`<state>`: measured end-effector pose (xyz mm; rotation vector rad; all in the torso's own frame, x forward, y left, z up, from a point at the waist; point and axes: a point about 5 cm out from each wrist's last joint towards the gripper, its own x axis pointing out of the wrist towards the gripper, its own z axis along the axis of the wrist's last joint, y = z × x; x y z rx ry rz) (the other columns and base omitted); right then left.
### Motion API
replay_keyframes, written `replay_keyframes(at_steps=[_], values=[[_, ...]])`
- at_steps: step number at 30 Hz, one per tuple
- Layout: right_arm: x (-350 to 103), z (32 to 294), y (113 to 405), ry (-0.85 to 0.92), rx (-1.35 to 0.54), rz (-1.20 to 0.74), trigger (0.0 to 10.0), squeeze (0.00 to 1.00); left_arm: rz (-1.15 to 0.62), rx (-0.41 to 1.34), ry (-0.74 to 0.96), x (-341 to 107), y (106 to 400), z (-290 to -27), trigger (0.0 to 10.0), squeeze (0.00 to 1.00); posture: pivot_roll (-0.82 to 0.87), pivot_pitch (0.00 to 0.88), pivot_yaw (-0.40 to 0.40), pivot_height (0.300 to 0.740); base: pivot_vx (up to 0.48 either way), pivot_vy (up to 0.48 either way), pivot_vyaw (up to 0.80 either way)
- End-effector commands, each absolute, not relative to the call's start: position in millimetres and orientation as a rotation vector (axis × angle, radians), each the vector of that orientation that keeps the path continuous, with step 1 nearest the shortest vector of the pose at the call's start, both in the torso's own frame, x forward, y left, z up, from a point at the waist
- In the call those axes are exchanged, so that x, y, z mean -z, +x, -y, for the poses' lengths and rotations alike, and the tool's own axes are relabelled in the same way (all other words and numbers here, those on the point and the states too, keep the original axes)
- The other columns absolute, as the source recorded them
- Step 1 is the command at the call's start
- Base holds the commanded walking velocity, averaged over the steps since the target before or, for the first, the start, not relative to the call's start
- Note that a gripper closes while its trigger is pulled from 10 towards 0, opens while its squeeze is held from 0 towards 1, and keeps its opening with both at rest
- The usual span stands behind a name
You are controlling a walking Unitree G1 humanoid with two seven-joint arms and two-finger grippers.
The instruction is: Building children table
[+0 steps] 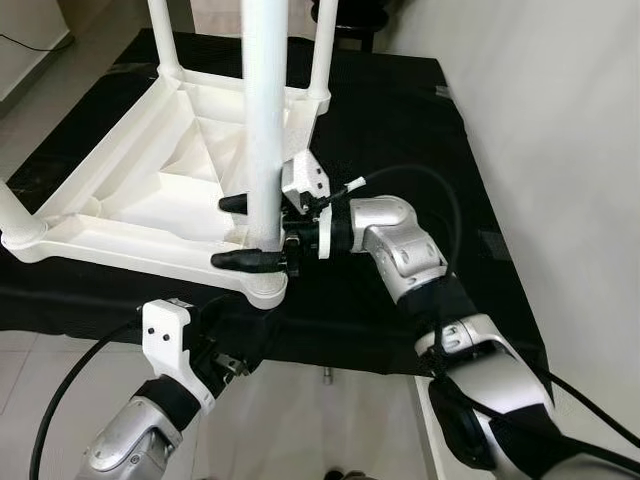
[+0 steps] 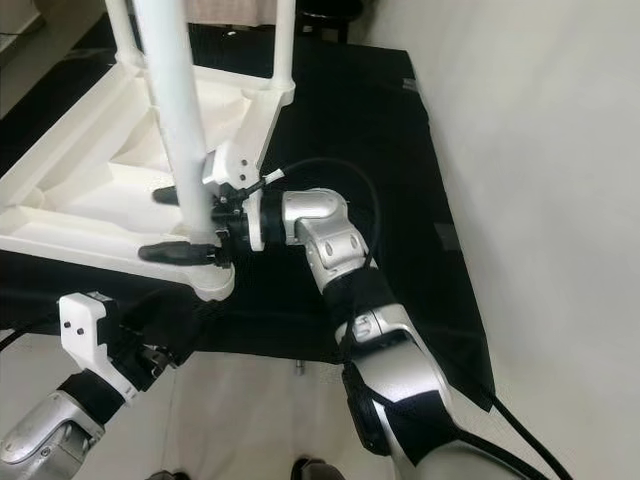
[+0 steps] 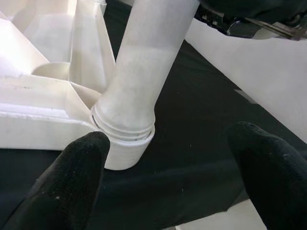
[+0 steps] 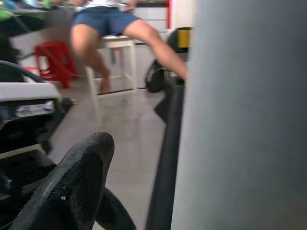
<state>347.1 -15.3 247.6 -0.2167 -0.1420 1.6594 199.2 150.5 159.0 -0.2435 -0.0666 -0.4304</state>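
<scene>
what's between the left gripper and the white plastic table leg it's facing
Nothing visible. The left gripper is open, its fingers apart from the white plastic table leg, with bare black cloth between.

Black cloth (image 1: 400, 110) spread flat over the table top, its far corner near the pale wall (image 1: 560, 120) on the robot's right, its near edge giving way to light floor tiles (image 1: 300, 420). A dark cable (image 1: 30, 42) trails over the tiles at the far left. A small metal screw (image 1: 325, 378) lies on the tiles just beyond the cloth's near edge. In the right wrist view: a seated person (image 4: 124, 28) in blue shorts on a white stool (image 4: 112, 52), a red plastic stool (image 4: 50, 57) beside it, a dark bag (image 4: 156, 76) on the grey floor, and a yellow object (image 4: 183, 38) behind it.
</scene>
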Motion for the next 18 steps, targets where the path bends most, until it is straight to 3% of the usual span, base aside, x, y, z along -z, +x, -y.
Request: replay_keyframes(at_steps=[1,2,3,4,11,18], values=[[-242.8,10.1,343.9,-0.215,-1.717,0.123,10.0,0.00,0.053,0.434,-0.240,-158.5,196.6,-148.3,10.0,0.00,0.11,0.223,-0.123,0.740,0.000,0.000,0.00],[-240.8,9.2,344.5,-0.205,-1.741,0.106,6.2,0.00,0.052,0.434,-0.241,-158.8,195.7,-148.1,10.0,0.00,0.11,0.230,-0.124,0.740,0.000,0.000,0.00],[-239.5,8.7,344.8,-0.199,-1.757,0.095,6.2,0.00,0.052,0.434,-0.242,-159.1,194.9,-147.8,10.0,0.00,0.11,0.231,-0.124,0.740,0.000,0.000,0.00],[-237.6,8.2,345.8,-0.198,-1.757,0.083,0.0,0.00,0.051,0.433,-0.243,-159.3,194.3,-147.5,10.0,0.00,0.11,0.237,-0.126,0.740,0.000,0.000,0.00],[-231.6,9.5,350.6,-0.193,-1.748,0.053,0.0,0.00,0.047,0.432,-0.244,-160.0,192.8,-146.5,10.0,0.00,0.12,0.241,-0.126,0.740,0.000,0.000,0.00],[-231.2,27.0,360.0,-0.211,-1.605,0.096,0.0,0.00,0.049,0.430,-0.247,-159.7,195.2,-146.2,10.0,0.00,0.09,0.229,-0.130,0.740,0.000,0.000,0.00]])
